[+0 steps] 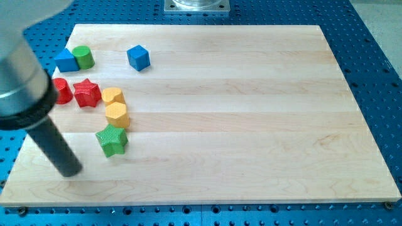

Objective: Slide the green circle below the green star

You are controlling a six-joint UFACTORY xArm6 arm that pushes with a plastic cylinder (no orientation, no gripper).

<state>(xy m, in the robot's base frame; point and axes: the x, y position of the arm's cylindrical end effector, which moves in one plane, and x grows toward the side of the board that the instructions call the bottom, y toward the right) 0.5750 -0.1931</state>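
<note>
- Tip [69, 171] of my rod sits near the view's bottom left, no fingers, touching nothing.
- Green circle [83, 57] is top left, touching the blue triangle [65, 61].
- I'd approach from above, steering around the red star [87, 93] to below the green star [112, 139].

My tip [69, 171] rests low at the view's left.

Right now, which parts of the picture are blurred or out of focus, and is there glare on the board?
In the camera view, my rod is large and blurred at the view's left, though my tip ends left of the green star; the green circle and other blocks look sharp; the wooden board is evenly lit, without strong glare.
</note>
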